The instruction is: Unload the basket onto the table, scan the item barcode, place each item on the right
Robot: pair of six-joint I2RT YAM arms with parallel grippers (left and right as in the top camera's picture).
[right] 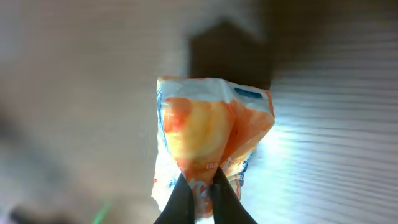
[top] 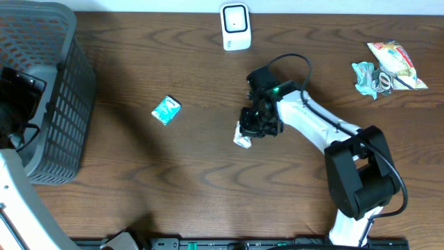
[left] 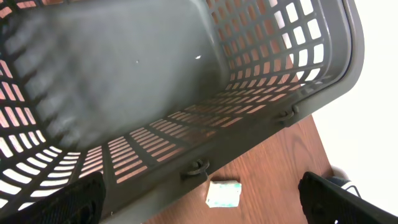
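Right gripper [right: 199,182] pinched fully shut on orange-and-white snack packet [right: 211,124], well apart from white scanner [top: 235,26], on its robot side. Left gripper [left: 199,180] spread wide, empty, over grey basket [left: 261,118].

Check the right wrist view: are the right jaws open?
No, the right jaws are pinched shut on the orange snack packet, with its wrapper bunched between them.

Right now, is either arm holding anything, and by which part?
The right fingers pinch the orange-and-white packet by its crinkled edge; the left fingers hold nothing.
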